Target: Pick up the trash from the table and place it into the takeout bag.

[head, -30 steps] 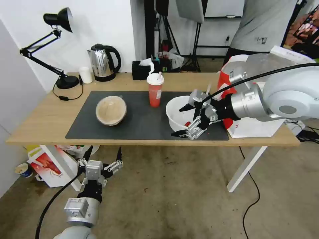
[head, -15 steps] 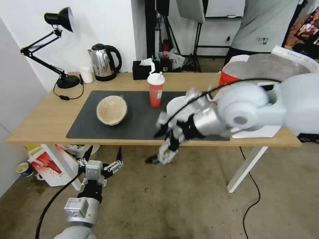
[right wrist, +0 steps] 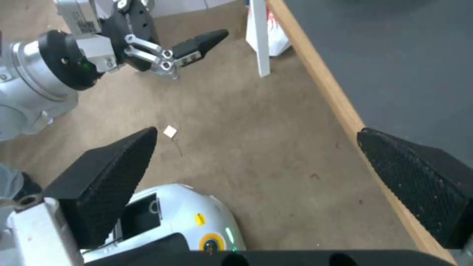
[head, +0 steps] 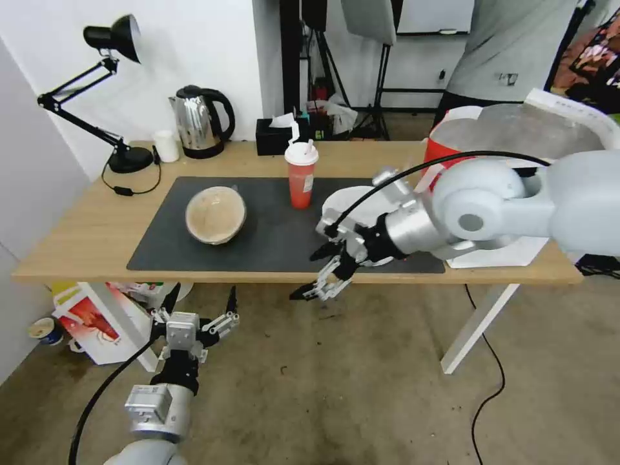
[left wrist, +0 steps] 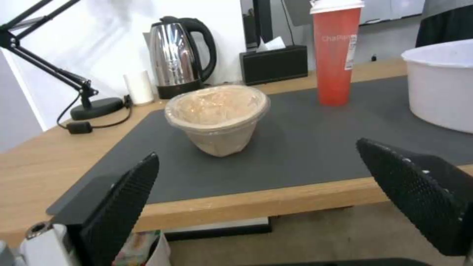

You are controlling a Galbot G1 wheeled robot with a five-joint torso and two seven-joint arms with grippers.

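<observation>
On the table point(head: 77, 239), the dark mat point(head: 278, 242) carries the trash: a tan lidded bowl point(head: 216, 214) point(left wrist: 217, 118), a red cup with white lid and straw point(head: 301, 174) point(left wrist: 337, 51), and a white bowl point(head: 345, 203) point(left wrist: 443, 81) partly behind my right arm. My right gripper point(head: 309, 274) point(right wrist: 257, 132) hangs open and empty just off the table's front edge, in front of the white bowl. The takeout bag point(head: 516, 129) stands open at the table's right end, showing its foil lining. Off the table's left front, my left gripper point(head: 200, 303) point(left wrist: 256, 149) is open, pointing toward the tan bowl.
A steel kettle point(head: 200, 123), a black tissue box point(head: 274, 135), a small white cylinder point(head: 167, 146) and a black desk lamp point(head: 123, 158) line the back of the table. A smaller white and red bag point(head: 97, 320) sits on the floor by the left leg.
My right gripper has left the white bowl's rim, swung left and down past the table's front edge, and stayed open. The left arm has not moved.
</observation>
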